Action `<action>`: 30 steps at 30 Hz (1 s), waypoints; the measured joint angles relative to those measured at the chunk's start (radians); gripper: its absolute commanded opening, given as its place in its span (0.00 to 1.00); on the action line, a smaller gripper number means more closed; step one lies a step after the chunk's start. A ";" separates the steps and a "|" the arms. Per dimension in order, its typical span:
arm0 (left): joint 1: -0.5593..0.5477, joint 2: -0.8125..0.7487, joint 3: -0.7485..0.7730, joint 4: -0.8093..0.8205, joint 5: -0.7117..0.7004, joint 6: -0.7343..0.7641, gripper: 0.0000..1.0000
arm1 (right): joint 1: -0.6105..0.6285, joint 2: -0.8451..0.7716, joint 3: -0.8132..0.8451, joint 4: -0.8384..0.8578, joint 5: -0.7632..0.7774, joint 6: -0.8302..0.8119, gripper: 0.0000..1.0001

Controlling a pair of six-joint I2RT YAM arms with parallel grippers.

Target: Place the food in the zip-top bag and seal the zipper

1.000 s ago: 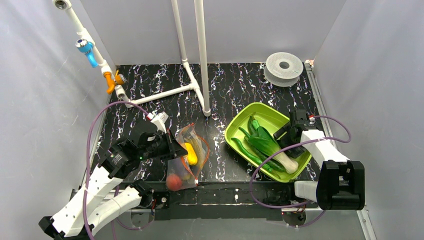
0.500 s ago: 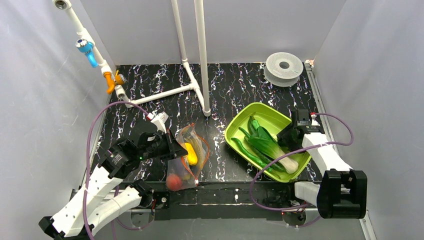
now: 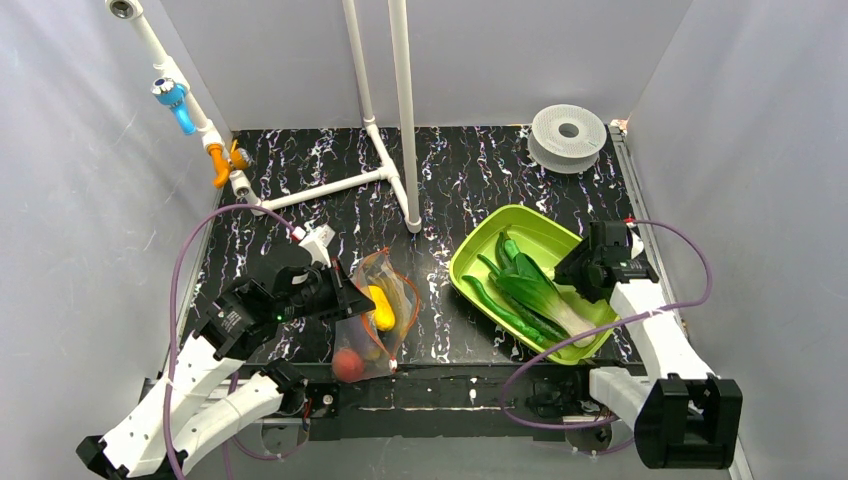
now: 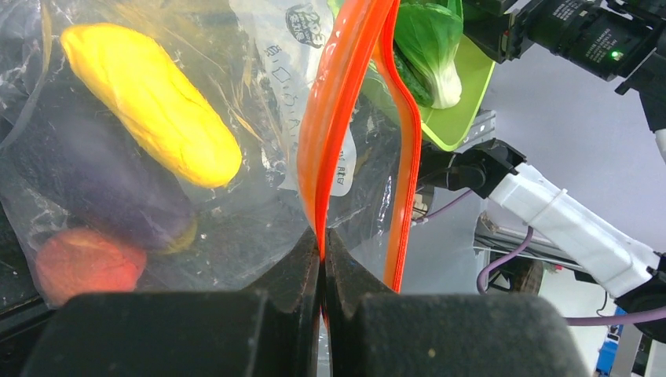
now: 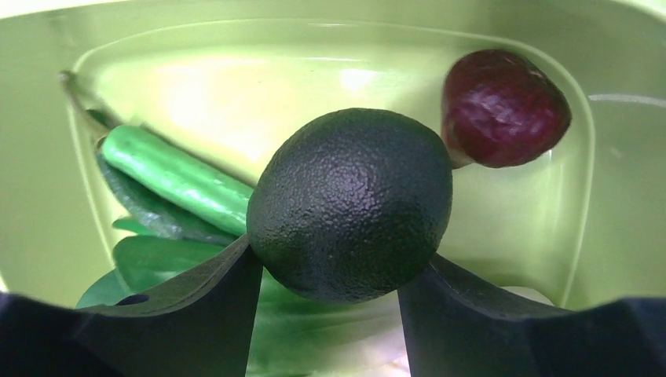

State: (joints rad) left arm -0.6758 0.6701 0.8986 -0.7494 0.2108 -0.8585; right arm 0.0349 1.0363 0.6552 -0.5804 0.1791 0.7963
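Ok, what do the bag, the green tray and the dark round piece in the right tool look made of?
Bag: thin clear plastic film, glossy and crinkled, food showing through. Tray: likely hard moulded plastic, smooth, soft highlights. Dark round piece: matt, pebbled skin, probably plastic or rubber; cannot tell which.

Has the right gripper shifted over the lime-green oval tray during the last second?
Yes. The right gripper, shut on a dark green pebbled avocado, has shifted slightly upward, above the lime-green oval tray.

light: bright, even — soft shadows | glare: zip-top bag [image 4: 236, 228], tray [image 5: 236, 86] | blur: wrist views' near edge
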 measured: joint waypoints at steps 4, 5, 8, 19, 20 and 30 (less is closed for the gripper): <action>0.000 -0.004 0.000 0.000 0.000 -0.003 0.00 | 0.026 -0.080 0.000 0.003 -0.014 -0.040 0.02; 0.000 -0.004 0.000 0.000 0.000 -0.003 0.00 | 0.039 -0.100 0.000 0.004 -0.018 -0.050 0.02; 0.000 -0.003 0.000 0.000 0.000 -0.006 0.00 | 0.106 -0.163 0.005 0.009 -0.026 -0.095 0.02; 0.000 0.007 0.000 0.008 0.006 -0.013 0.00 | 0.451 -0.277 0.165 0.020 0.008 -0.204 0.01; 0.000 0.007 0.000 0.008 0.006 -0.013 0.00 | 0.488 -0.275 0.185 0.028 0.008 -0.211 0.01; 0.000 0.008 0.000 0.008 0.007 -0.015 0.00 | 0.877 -0.181 0.330 0.112 0.007 -0.270 0.01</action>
State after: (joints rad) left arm -0.6758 0.6781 0.8986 -0.7410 0.2176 -0.8738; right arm 0.9123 0.8555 0.9855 -0.4683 0.1864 0.5259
